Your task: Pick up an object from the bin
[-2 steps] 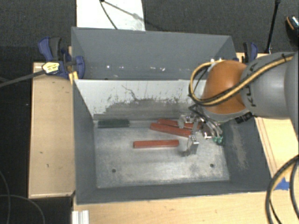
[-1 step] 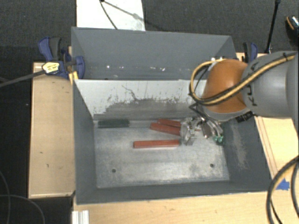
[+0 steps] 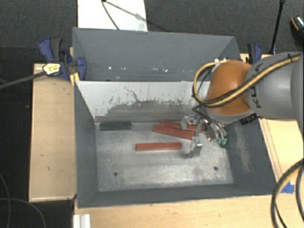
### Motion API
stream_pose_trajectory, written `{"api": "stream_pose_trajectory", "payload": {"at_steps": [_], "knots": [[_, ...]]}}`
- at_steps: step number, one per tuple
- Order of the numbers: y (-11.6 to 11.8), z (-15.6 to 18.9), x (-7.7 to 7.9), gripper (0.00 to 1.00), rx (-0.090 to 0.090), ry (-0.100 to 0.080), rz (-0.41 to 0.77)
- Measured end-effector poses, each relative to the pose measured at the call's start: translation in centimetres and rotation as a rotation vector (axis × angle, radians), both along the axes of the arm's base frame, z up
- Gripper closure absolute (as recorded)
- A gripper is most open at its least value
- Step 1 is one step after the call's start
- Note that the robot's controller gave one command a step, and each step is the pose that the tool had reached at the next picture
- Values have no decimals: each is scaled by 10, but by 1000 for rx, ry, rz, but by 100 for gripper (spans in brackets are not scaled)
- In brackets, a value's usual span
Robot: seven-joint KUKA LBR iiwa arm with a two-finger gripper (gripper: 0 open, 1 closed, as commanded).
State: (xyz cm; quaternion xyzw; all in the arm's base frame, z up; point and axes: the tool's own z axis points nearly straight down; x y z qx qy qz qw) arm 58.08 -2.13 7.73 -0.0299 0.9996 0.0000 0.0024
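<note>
Gripper: metal two-finger gripper [image 3: 194, 147], low at the right end of the flat red-brown rigid bar [image 3: 158, 147]; how wide it stands cannot be told.
Bar's place: lying mid-floor in the grey metal bin [image 3: 156, 175].
Handling: probably light and stiff; grip across its narrow width.
Arm [image 3: 279, 87]: enters from the right, wrist [image 3: 229, 89] tipped downward.

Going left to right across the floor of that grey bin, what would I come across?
First a dark flat bar → a reddish-brown stick lying level → the robot's gripper.
</note>
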Motion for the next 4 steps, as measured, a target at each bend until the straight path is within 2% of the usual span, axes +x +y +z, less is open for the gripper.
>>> {"api": "stream_pose_trajectory", "payload": {"at_steps": [1, 2, 3, 4], "knots": [[44, -7, -3, 0, 2, 3, 25], [41, -6, -2, 100, 1, 0, 21], [36, 120, 12, 100, -1, -7, 89], [66, 161, 2, 100, -1, -3, 396]]}}
